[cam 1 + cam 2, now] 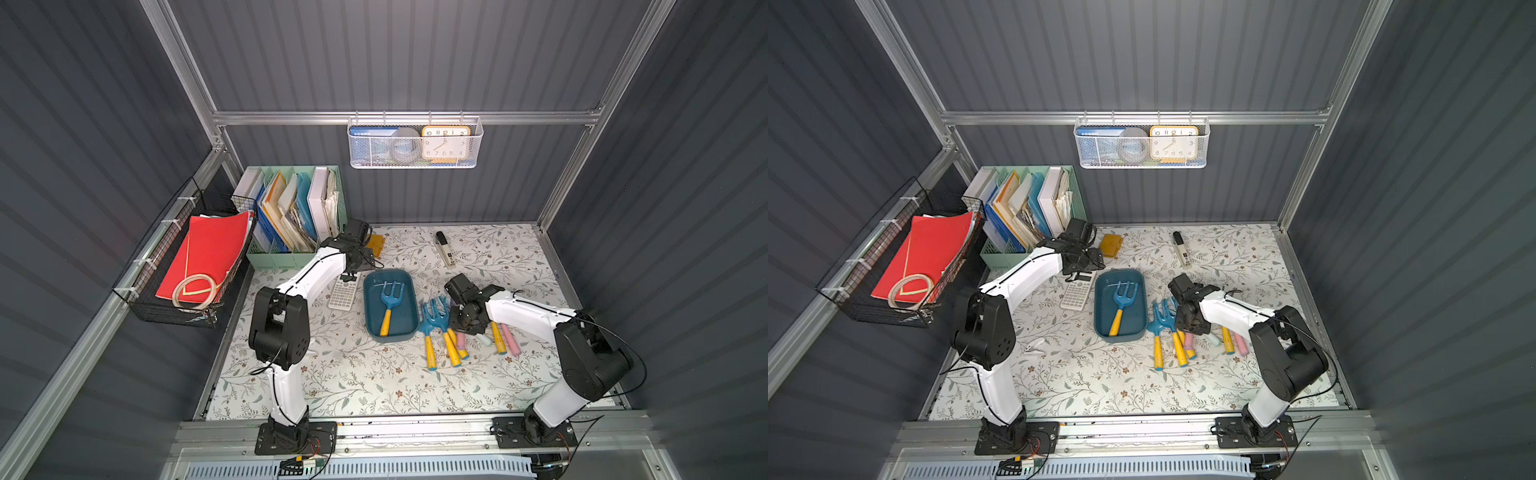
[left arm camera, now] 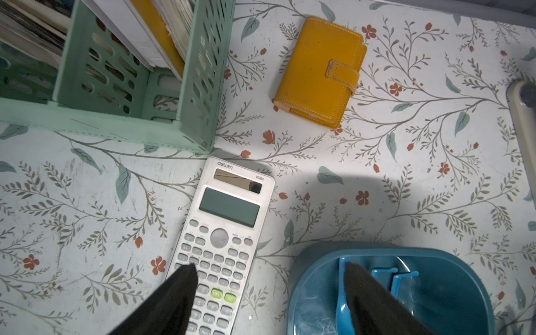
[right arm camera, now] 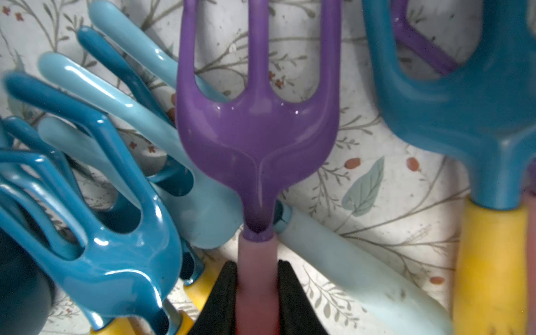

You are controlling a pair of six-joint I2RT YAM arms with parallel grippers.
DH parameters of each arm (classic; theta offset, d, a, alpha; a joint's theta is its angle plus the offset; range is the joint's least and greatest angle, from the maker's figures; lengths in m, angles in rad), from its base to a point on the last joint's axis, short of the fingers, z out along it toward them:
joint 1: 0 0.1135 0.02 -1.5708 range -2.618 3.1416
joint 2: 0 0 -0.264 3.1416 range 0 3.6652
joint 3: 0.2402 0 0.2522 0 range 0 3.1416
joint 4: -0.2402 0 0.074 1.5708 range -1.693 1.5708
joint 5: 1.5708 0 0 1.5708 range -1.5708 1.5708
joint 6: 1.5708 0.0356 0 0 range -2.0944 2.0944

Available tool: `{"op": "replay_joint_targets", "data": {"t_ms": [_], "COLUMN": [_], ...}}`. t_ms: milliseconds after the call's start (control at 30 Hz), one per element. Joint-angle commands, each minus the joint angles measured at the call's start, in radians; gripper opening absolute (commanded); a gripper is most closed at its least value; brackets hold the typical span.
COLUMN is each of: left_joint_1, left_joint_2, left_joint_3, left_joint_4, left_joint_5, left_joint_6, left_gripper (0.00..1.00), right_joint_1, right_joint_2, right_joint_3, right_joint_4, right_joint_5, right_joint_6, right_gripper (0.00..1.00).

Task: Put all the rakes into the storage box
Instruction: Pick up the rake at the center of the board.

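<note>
The storage box (image 1: 370, 309) is a shallow teal-blue tub in the middle of the mat, seen in both top views (image 1: 1100, 309). A blue rake (image 1: 390, 296) with a yellow handle lies inside it. Just right of the box is a pile of several toy rakes (image 1: 434, 328). My right gripper (image 3: 256, 265) is shut on the pink handle of a purple rake (image 3: 256, 130), which crosses over a pale blue rake (image 3: 139, 110). My left gripper (image 2: 269, 268) is open and holds nothing. It hangs over the calculator (image 2: 223, 240) and the box's far-left rim (image 2: 313, 255).
A mint-green file organiser (image 1: 266, 257) stands at the back left, with a yellow wallet (image 2: 319, 72) beside it. A marker-like item (image 1: 444, 249) lies at the back. On the walls hang a white mesh basket (image 1: 415, 162) and a black wire basket (image 1: 166, 309).
</note>
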Motion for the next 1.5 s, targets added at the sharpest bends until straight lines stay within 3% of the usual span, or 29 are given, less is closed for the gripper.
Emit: {"op": "replay_joint_targets", "data": {"t_ms": [0,133,233,367,467,567,667,867,1200,1400,1467], "left_joint_1": [0.0,0.002,0.005,0.029,0.054,0.068,0.068,0.068,0.068,0.068,0.068], "left_joint_2": [0.011,-0.001,-0.04,-0.118,-0.158,-0.175,-0.18,-0.181,-0.139,-0.132,-0.135], "left_joint_3": [0.021,0.02,-0.017,-0.115,-0.177,-0.244,-0.242,-0.245,-0.214,-0.212,-0.213], "left_joint_4": [-0.03,-0.016,0.064,0.242,0.364,0.463,0.468,0.475,0.441,0.44,0.442], "left_joint_5": [0.011,0.068,0.185,0.422,0.611,0.758,0.821,0.852,0.857,0.858,0.855], "left_joint_6": [-0.016,-0.012,0.006,0.01,-0.001,-0.028,0.008,0.013,0.001,-0.004,-0.006], "left_gripper": [0.88,0.95,0.99,1.0,1.0,0.96,0.86,0.85,0.83,0.7,0.62], "right_joint_1": [0.0,-0.001,0.002,0.004,0.005,0.017,0.05,0.101,0.136,0.166,0.174], "right_joint_2": [0.023,0.0,-0.024,-0.08,-0.118,-0.13,-0.104,0.01,0.092,0.158,0.168], "right_joint_3": [0.021,0.087,0.133,0.126,0.095,0.088,0.1,0.244,0.353,0.447,0.456], "right_joint_4": [-0.024,-0.024,-0.017,0.055,0.172,0.247,0.307,0.252,0.309,0.273,0.265], "right_joint_5": [0.021,0.028,0.034,0.025,-0.077,-0.174,-0.208,-0.228,-0.247,-0.28,-0.282], "right_joint_6": [-0.002,-0.032,-0.06,-0.101,-0.15,-0.167,-0.197,-0.269,-0.3,-0.344,-0.35], "right_gripper": [0.09,0.09,0.09,0.1,0.1,0.1,0.1,0.09,0.09,0.08,0.08]}}
